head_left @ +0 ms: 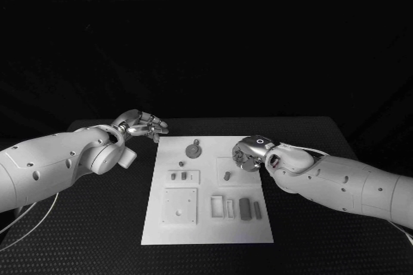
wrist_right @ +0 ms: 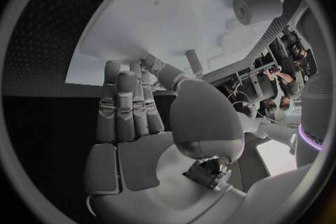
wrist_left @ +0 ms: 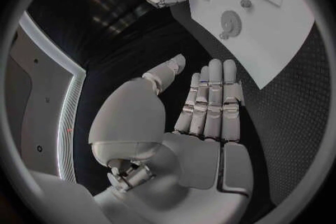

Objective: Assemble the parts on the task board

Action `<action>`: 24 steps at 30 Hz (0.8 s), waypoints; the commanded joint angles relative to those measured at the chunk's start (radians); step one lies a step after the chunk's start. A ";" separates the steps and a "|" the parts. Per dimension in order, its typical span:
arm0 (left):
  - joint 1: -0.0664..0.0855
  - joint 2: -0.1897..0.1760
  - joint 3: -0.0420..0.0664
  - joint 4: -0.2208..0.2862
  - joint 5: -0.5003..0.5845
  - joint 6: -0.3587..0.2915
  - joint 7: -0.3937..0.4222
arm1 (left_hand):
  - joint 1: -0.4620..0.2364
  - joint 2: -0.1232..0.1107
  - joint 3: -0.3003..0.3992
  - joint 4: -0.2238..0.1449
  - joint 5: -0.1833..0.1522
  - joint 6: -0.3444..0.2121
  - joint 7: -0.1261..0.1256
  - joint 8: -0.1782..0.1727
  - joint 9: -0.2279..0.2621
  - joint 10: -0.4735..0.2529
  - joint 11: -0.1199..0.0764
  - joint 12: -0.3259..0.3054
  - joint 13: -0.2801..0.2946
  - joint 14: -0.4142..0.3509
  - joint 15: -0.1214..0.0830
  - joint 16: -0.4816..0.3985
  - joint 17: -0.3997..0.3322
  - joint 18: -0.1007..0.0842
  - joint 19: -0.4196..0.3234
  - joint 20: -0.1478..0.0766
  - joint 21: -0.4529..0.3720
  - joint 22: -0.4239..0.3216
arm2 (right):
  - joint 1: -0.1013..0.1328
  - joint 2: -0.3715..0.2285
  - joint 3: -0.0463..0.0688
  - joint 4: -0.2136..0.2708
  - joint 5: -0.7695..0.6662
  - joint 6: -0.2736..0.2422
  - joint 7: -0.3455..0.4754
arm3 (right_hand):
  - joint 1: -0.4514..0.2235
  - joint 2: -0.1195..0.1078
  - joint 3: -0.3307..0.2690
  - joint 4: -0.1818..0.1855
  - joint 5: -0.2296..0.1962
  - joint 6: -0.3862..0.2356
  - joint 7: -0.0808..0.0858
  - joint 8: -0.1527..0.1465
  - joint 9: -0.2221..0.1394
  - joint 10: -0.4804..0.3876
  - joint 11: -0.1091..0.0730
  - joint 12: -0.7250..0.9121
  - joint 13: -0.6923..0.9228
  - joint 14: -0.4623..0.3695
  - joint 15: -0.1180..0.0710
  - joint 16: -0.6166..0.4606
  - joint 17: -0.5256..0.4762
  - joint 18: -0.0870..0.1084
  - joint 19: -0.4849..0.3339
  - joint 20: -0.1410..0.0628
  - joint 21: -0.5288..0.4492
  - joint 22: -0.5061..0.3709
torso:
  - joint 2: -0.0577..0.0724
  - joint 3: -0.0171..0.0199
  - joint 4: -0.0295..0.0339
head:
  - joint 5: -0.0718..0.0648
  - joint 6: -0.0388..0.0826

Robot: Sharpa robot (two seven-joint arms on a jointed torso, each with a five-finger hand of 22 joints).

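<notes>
In the head view's centre, the white task board [head_left: 206, 191] is lying on the black table [head_left: 86, 227], the right hand [head_left: 250, 153] down low with its fingers closed over its upper right parts while the left hand [head_left: 142, 126], fingers spread and empty, is waiting just off its upper left corner.

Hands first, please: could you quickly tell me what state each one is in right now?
Left hand: open, fingers straight, holding nothing, off the board's left edge.
Right hand: over the board; whether it holds a part cannot be told.
</notes>
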 commanded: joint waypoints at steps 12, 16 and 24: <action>0.001 0.003 0.000 0.001 0.011 0.000 0.016 | -0.008 -0.001 -0.002 0.010 0.004 -0.009 0.002 0.006 -0.002 -0.010 0.001 -0.007 -0.001 0.004 0.006 -0.008 0.003 0.014 0.000 0.000 -0.007 0.001 | 0.001 0.017 -0.001 -0.015 0.004 0.052 0.003 | 0.006 0.002 0.002 0.002 0.005 0.015 -0.003 0.009 0.006 0.012 -0.001 0.008 0.006 0.005 -0.007 0.010 0.003 -0.001 0.008 -0.002 0.007 0.006 | 0.001 0.0002 -0.0007 | 0.000 -0.002; 0.001 0.003 0.000 0.001 0.011 0.001 0.016 | -0.009 -0.002 -0.002 0.011 0.004 -0.010 0.002 0.007 -0.002 -0.010 0.001 -0.007 -0.001 0.004 0.007 -0.009 0.004 0.014 0.000 0.000 -0.008 0.001 | 0.001 0.017 -0.001 -0.020 0.003 0.045 0.002 | 0.006 0.002 0.002 0.002 0.005 0.015 -0.003 0.009 0.008 0.013 -0.002 0.008 0.008 0.005 -0.008 0.011 0.004 -0.001 0.009 -0.003 0.008 0.007 | 0.000 0.0003 -0.0013 | 0.000 -0.002; 0.001 0.004 0.000 -0.001 0.012 0.001 0.017 | -0.011 -0.002 -0.003 0.014 0.004 -0.012 0.002 0.007 -0.002 -0.011 0.001 -0.007 -0.002 0.004 0.007 -0.010 0.005 0.014 0.001 0.000 -0.009 0.002 | 0.002 0.017 0.000 -0.018 0.016 0.039 0.011 | 0.006 0.002 0.000 0.002 0.005 0.016 -0.004 0.010 0.010 0.014 -0.002 0.009 0.010 0.005 -0.009 0.013 0.005 -0.001 0.010 -0.003 0.008 0.009 | 0.001 0.0005 0.0005 | 0.000 -0.001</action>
